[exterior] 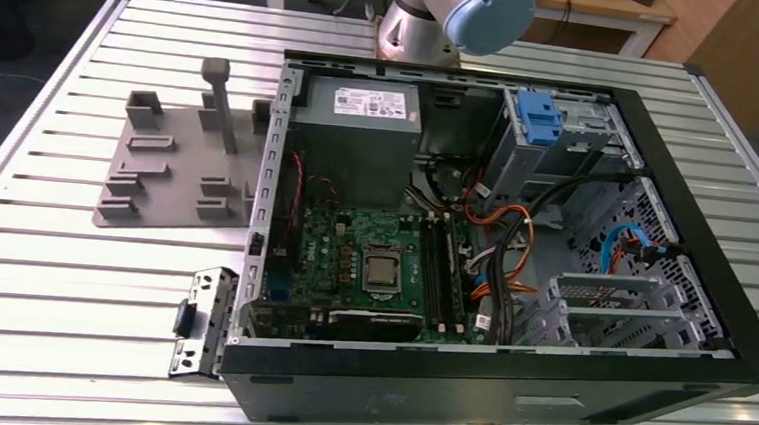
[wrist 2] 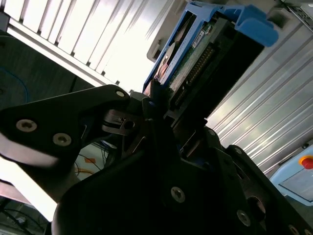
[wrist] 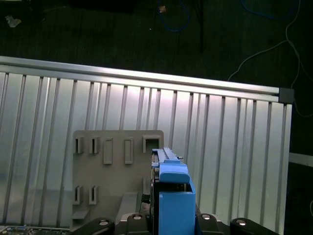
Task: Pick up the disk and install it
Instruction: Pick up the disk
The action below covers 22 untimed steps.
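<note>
Gripping the disk (wrist 2: 195,58) edge-on, tool (wrist 2: 164,105) clenched, grey fixture plate (wrist: 112,176) and slatted table (wrist: 234,147) beneath, open computer case (exterior: 474,390) nearby

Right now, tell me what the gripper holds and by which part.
The gripper holds the disk by the end of its blue carrier frame nearest the wrist.

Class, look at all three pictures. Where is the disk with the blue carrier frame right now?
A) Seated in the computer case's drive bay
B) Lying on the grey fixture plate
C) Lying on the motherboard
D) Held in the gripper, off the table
D: in the second wrist view the disk is clamped in the gripper, and in the first wrist view the grey fixture plate beneath it has nothing in its slots.
</note>
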Tool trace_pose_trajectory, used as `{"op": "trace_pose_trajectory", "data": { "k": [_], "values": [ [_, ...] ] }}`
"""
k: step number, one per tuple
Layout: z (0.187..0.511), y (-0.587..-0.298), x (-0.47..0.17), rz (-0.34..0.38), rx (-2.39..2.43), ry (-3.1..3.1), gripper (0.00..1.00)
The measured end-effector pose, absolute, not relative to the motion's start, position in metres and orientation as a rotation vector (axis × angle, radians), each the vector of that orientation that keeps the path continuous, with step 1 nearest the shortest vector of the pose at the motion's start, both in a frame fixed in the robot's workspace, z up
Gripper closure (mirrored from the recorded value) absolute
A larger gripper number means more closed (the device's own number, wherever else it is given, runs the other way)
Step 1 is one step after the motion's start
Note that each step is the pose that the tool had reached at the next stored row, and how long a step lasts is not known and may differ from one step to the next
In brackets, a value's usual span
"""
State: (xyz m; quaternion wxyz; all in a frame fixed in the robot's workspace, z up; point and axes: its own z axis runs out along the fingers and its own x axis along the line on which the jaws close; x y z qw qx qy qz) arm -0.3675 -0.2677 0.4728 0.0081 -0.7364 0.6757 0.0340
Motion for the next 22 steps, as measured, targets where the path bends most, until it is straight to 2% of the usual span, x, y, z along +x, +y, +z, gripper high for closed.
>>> {"op": "trace_pose_trajectory", "data": {
  "k": [22],
  "values": [
    [0.495, -0.268, -0.368, 0.106, -2.302, 2.112, 0.64]
  ]
}}
